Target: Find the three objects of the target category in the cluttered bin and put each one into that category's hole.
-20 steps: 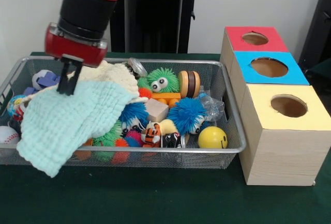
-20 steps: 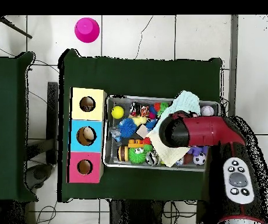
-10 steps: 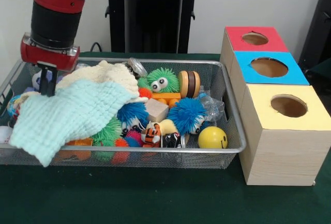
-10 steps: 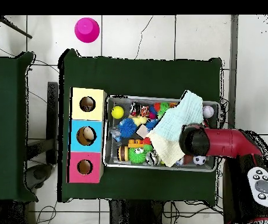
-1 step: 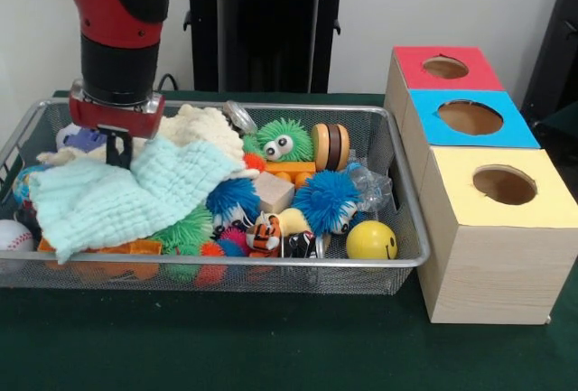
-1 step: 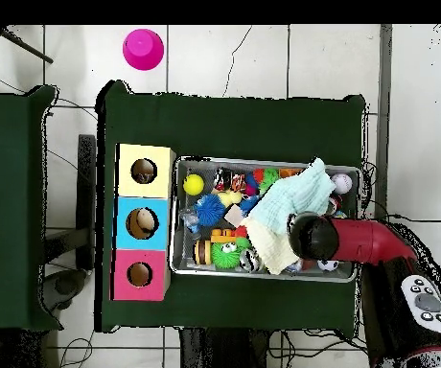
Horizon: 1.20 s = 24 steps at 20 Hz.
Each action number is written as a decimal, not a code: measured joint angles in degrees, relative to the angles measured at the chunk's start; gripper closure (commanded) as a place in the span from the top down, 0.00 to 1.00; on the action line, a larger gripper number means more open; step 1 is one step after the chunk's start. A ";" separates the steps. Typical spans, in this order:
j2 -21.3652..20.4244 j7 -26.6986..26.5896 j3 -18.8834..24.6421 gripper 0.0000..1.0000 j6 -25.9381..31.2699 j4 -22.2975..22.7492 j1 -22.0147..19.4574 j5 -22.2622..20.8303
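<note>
My gripper (image 5: 117, 152) is low over the left part of the wire mesh bin (image 5: 271, 269), its black fingers shut on a mint-green cloth (image 5: 126, 194). That cloth lies bunched over the toys on the left, and a cream cloth (image 5: 204, 125) sits behind it. Uncovered to the right are a green fuzzy ball with eyes (image 5: 284, 141), a blue fuzzy ball (image 5: 325, 200), a yellow smiley ball (image 5: 371, 240), a wooden block (image 5: 273, 192) and a burger toy (image 5: 331, 145). From overhead the arm (image 6: 311, 235) hides the gripper, with the mint cloth (image 6: 296, 199) beside it.
Three wooden boxes with round holes stand right of the bin: red (image 5: 445, 68), blue (image 5: 470, 117), yellow (image 5: 504, 185). A baseball (image 5: 13, 235) lies at the bin's left end. Overhead, a pink cup (image 6: 143, 48) stands on the floor beyond the table.
The gripper swung out to the bin's left end and came partly back, dragging the mint cloth. The cloth no longer hangs over the front rim and lies bunched inside the bin.
</note>
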 measured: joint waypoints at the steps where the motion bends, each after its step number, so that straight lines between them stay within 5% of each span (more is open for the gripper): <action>1: 0.03 0.00 0.41 0.00 -0.01 0.37 -0.40 0.51; 5: 0.06 0.00 2.35 0.00 -0.08 1.34 -2.41 1.43; 6: 0.06 0.00 3.94 1.00 -0.81 2.29 -4.56 1.51; 24: 0.96 0.00 7.75 1.00 -4.87 4.02 -7.64 1.37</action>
